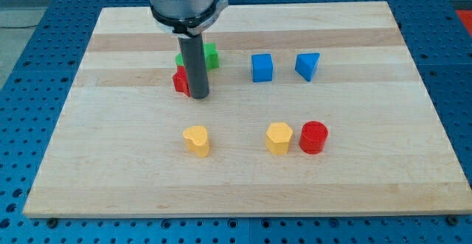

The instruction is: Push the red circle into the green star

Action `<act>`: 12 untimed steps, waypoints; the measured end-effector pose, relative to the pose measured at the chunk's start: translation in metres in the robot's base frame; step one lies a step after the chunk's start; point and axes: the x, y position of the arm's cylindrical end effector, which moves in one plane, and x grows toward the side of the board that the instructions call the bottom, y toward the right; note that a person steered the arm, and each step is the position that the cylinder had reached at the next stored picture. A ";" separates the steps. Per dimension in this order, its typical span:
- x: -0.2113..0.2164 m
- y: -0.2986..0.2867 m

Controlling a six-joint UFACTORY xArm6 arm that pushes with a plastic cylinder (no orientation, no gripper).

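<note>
The red circle (313,137) sits toward the view's lower right of the wooden board (110,178), upright, just beside a yellow block (279,138) on its left, the two touching or all but touching; I cannot tell which. In this one camera view the green star (210,55) lies well apart from it, up toward the view's top left, and is partly hidden behind the dark rod, so its star shape is only half made out. A second red block (179,80) sits just below the green one, its shape hidden by the rod. My tip (198,95) rests on the board just beside that red block, at its right edge, and nowhere near the red circle. The arm carries no pincer at all, only the rod, so nothing is gripped and nothing is held. I judge the task to be at its opening step: the circle looks untouched and the tip has yet to get behind it. The next move calls for bringing the tip round to the circle's lower-right side, then pushing up and left, steering clear of the yellow block beside it. A blue cube (262,68) and a blue triangular block (308,65) stand near the top, right of the star, and a yellow heart-like block (197,140) lies at lower centre. No containers show; every block stands bare on the board.
</note>
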 end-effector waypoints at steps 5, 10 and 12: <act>0.152 0.001; 0.093 0.162; 0.124 0.149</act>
